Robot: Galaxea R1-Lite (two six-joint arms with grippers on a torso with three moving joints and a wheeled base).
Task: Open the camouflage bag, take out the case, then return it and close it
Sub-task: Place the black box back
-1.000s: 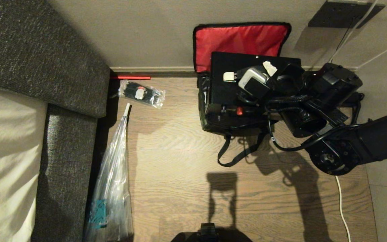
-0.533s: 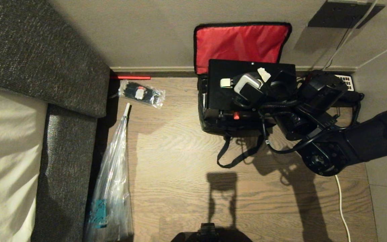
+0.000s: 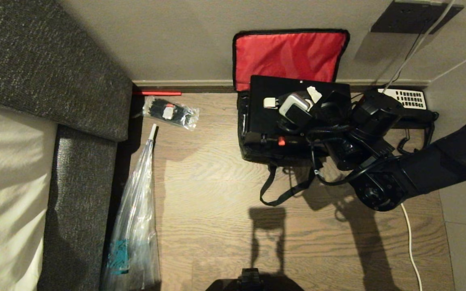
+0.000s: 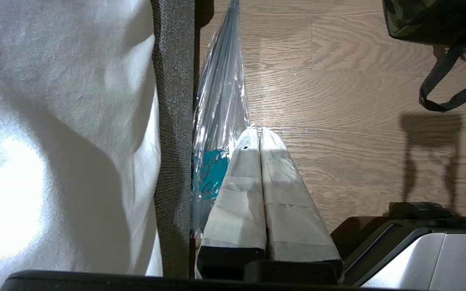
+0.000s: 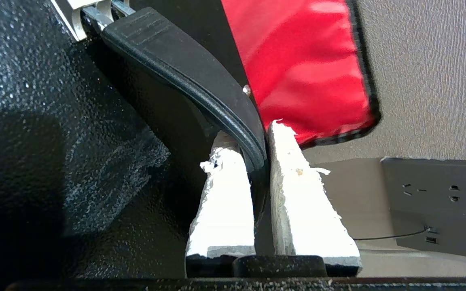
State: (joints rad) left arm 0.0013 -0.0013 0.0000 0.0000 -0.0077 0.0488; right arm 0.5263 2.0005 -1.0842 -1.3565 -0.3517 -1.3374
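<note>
The right end effector [image 5: 259, 161] is clamping the curved carry handle [image 5: 184, 76] of the black hard case [image 3: 275, 103], since that thin bar is the one part narrow enough to pinch. The case is hanging over the mouth of the camouflage bag [image 3: 257, 151], which is sitting on the wooden floor [image 3: 217, 202] with its red-lined lid [image 3: 289, 54] leaning back against the wall, keeping the opening clear. The left end effector [image 4: 260, 137] is idling, fingers together, beside the bed.

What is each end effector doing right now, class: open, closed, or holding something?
Left end effector: closed, holding nothing, parked over the floor.
Right end effector: closed on the case's handle, at the camouflage bag.
</note>
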